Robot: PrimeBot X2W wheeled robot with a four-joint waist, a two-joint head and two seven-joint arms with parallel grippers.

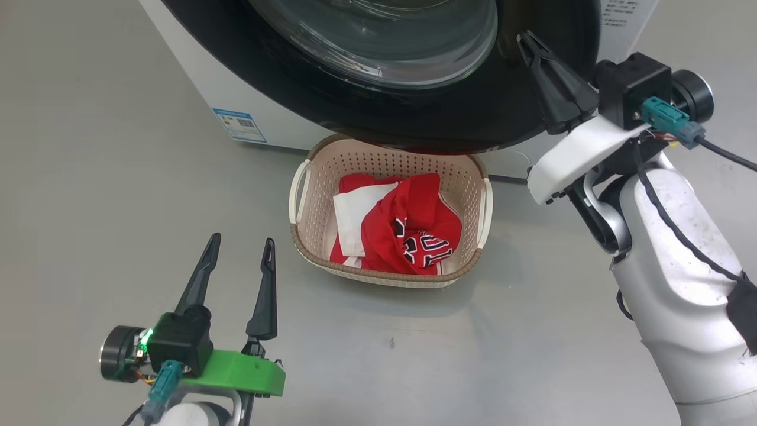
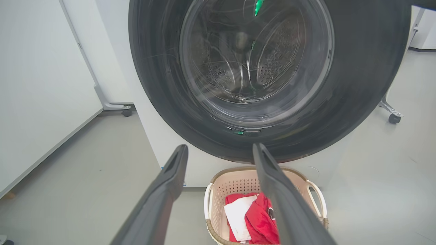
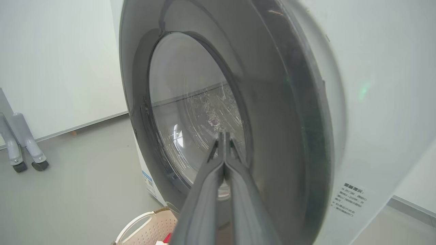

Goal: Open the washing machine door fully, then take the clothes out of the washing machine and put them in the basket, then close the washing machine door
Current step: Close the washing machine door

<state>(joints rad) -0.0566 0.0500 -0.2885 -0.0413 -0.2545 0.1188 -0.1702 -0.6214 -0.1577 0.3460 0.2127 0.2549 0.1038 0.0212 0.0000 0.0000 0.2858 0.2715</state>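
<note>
The clothes (image 1: 408, 225) lie in the basket (image 1: 384, 277) — unloading looks done. The right hand (image 1: 526, 44), closed on nothing, sits at the rim of the door (image 1: 461, 118) (latched or not, unclear); the left hand (image 1: 243, 239) hangs open.

My left gripper (image 1: 242, 239) sits low, well below and left of the door (image 1: 473, 118), its two fingers spread apart and pointing up toward it. My right gripper (image 1: 524, 39) is raised on a bent white forearm (image 1: 674, 284), with its fingers pressed together and their tips over the door's right rim.
</note>
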